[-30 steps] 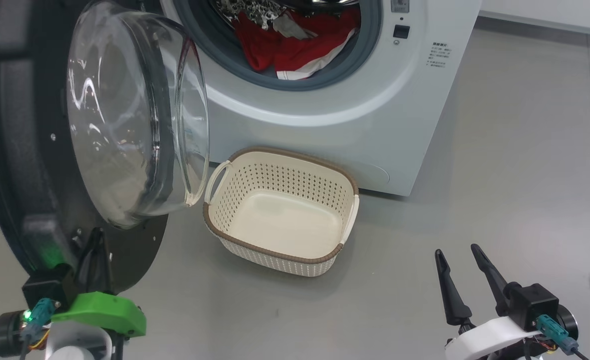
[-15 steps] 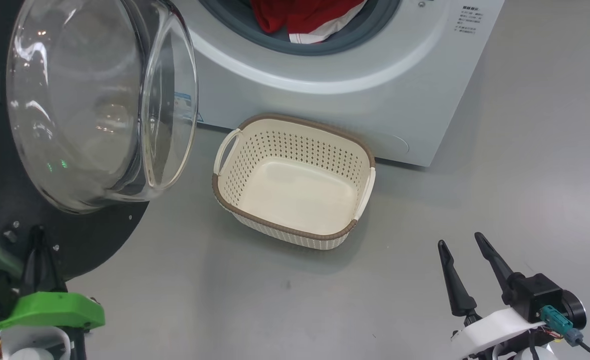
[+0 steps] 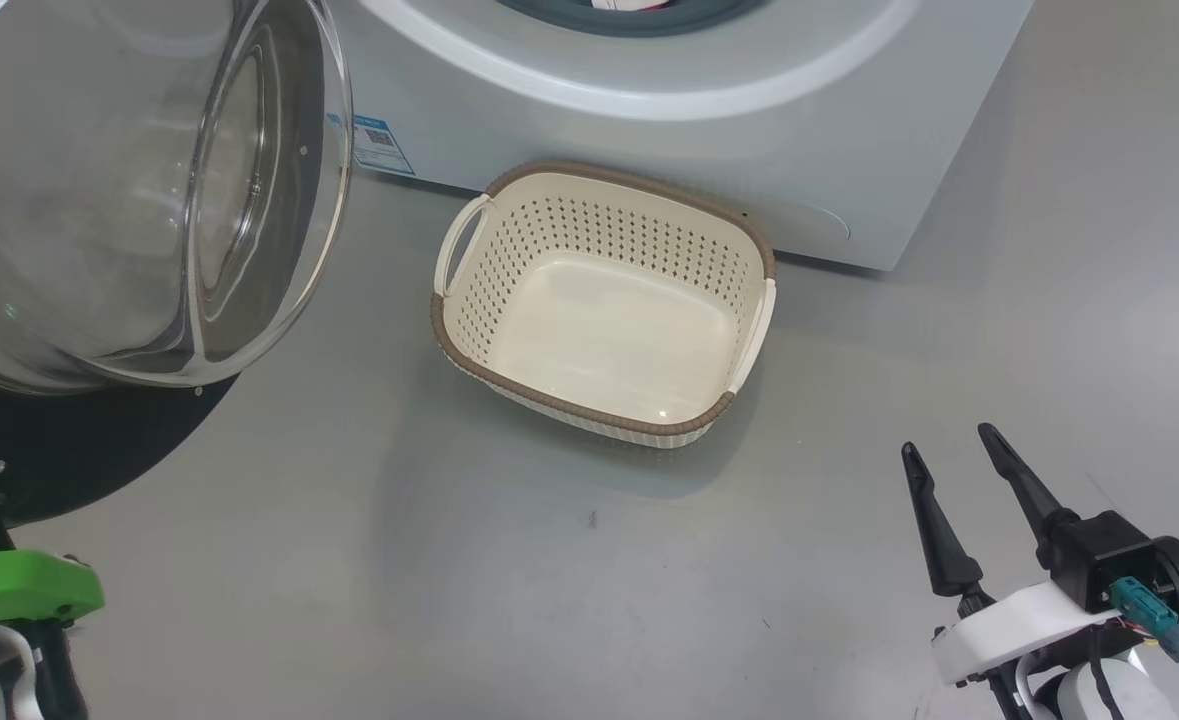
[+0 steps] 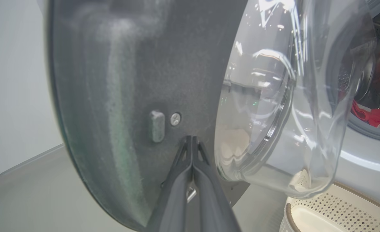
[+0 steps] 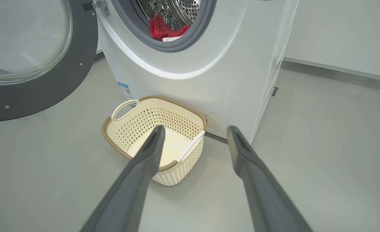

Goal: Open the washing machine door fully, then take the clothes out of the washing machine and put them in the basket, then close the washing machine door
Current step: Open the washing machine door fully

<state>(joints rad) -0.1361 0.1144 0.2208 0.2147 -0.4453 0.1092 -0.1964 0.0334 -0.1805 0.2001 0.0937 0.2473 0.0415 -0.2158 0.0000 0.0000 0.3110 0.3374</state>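
Washing machine [image 5: 190,83]: the white front-loader is my landmark. It stands on the grey floor [image 3: 449,580], and I can see a small blue label [image 3: 377,140] at its lower front corner.
Drum [image 5: 177,6]: I look through the grey-gasketed opening into perforated steel.
Clothes [image 5: 164,30]: red fabric with a white edge lies inside the machine at the bottom of the opening, resting against the gasket.
Washing machine door [image 4: 128,96]: it is swung out from the machine's front on its hinge side. The clear glass bowl bulges off the dark inner face towards the machine.
Basket [image 3: 629,330]: the cream basket sits on the floor just in front of the machine's base, below the opening. I see its bare bottom from wall to wall, with the brown rim and the left loop handle in plain sight.
Left claw [image 4: 192,139]: the fingers are pressed together with the tips at the door's dark inner face, beside a screw and a small grey nub. I cannot tell whether they touch it.
Right claw [image 3: 949,441]: the fingers are spread wide and hang over the floor, out in front of the machine and well apart from the basket.
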